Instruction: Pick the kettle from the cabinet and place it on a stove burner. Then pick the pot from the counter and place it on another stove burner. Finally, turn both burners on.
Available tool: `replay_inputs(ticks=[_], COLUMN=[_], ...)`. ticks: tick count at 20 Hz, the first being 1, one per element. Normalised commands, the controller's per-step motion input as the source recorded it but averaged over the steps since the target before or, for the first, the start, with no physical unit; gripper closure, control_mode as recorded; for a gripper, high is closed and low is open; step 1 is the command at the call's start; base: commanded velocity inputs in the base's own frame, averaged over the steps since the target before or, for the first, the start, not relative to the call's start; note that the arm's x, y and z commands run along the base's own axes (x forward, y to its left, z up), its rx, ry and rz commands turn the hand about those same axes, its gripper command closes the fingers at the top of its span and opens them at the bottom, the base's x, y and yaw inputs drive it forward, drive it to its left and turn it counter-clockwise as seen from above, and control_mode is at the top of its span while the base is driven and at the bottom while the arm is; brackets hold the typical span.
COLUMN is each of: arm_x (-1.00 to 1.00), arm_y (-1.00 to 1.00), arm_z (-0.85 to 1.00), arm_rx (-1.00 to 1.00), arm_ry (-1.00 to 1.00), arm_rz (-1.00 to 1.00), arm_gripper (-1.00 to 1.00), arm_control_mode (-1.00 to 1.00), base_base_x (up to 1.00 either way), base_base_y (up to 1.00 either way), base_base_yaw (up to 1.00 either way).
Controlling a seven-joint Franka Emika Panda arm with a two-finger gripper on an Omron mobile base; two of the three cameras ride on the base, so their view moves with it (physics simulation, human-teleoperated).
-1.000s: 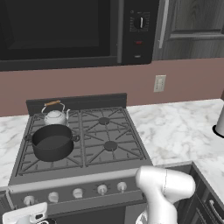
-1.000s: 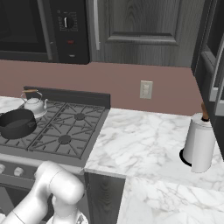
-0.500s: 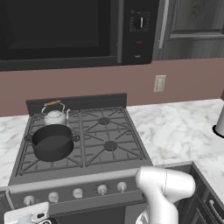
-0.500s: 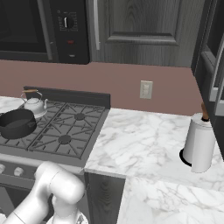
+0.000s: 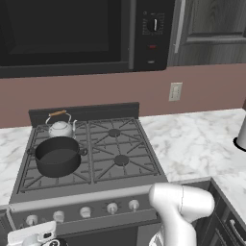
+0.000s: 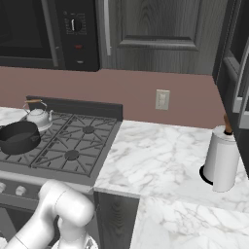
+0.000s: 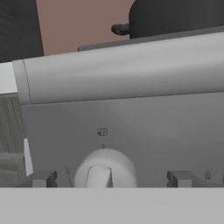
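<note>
1. Hand (image 7: 109, 178): fully open, holding nothing, fingers either side of a silver knob (image 7: 104, 169).
2. Pot (image 5: 58, 156): on front-left burner, above hand.
3. Kettle (image 5: 61, 127): on rear-left burner, behind pot.

Kettle (image 5: 61, 128) behind pot (image 5: 57, 155), on burners (image 5: 114, 132)

Even, flat rendered light — no glare, faint soft shadows. Base views are sharp; the hand view is softer (slightly blurred), the knob (image 7: 104, 168) between the gripper (image 7: 111, 178) tips pale and washed.
</note>
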Motion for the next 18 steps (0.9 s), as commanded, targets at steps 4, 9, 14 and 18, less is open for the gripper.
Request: replay_inputs(ticks=[4,9,14,18], arm_x=[0.16,0.11,0.05,0.02], arm_y=[0.00,0.00,0.00,0.02], arm_z=[-0.04,-0.14,-0.21,-0.21], arm_rx=[0.00,0.00,0.00,0.00], arm_ry=[0.00,0.00,0.00,0.00], arm_rz=[0.00,0.00,0.00,0.00], arm_gripper=[-1.00,-1.00,-1.00,-1.00], arm_control_mode=[-1.00,-1.00,-1.00,-1.00], base_base_x=[0.00,0.00,0.00,0.00], base_base_y=[0.00,0.00,0.00,0.00], base_base_yaw=[0.00,0.00,0.00,0.00])
